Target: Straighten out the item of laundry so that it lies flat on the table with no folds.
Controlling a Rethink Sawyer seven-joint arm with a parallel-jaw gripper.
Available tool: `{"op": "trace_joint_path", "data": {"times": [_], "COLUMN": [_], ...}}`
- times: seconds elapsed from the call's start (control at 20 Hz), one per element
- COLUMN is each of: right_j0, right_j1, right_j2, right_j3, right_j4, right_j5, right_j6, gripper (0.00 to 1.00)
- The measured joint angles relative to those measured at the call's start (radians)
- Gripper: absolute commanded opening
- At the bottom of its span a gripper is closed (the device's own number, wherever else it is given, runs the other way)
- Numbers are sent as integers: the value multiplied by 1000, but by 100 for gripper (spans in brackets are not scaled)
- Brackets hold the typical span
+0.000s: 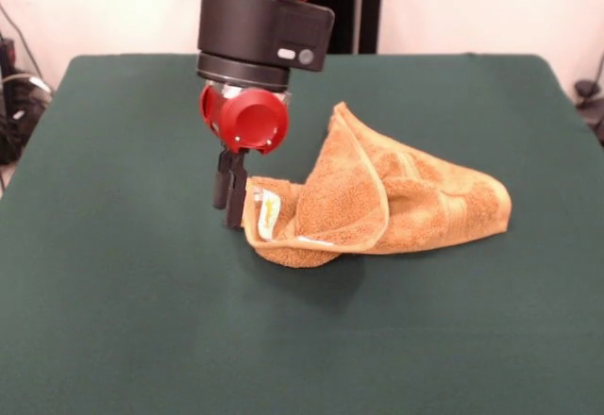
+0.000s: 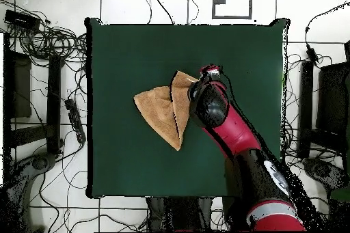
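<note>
The orange-tan towel (image 1: 377,203) lies bunched and folded over itself in the middle of the dark green table (image 1: 113,321). Its left corner, with the small white label (image 1: 268,215), is raised off the cloth. My gripper (image 1: 232,219) points down at a slant at that corner, and its black fingers stand close together against the towel's edge, pinching it. In the overhead view the towel (image 2: 160,111) is a folded wedge left of my red wrist (image 2: 208,104), which hides the fingers.
Green table cloth surrounds the towel on all sides (image 2: 123,52). Cables and dark equipment lie on the floor beyond the table's edges (image 2: 41,46).
</note>
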Motion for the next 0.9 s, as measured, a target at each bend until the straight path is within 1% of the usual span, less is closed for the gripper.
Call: {"op": "trace_joint_path", "data": {"times": [0.65, 0.9], "right_j0": [3, -3], "right_j1": [8, -12], "right_j2": [0, -2], "right_j3": [0, 1], "right_j4": [0, -14], "right_j5": [-16, -13], "right_j6": [2, 2], "gripper": [100, 100]}}
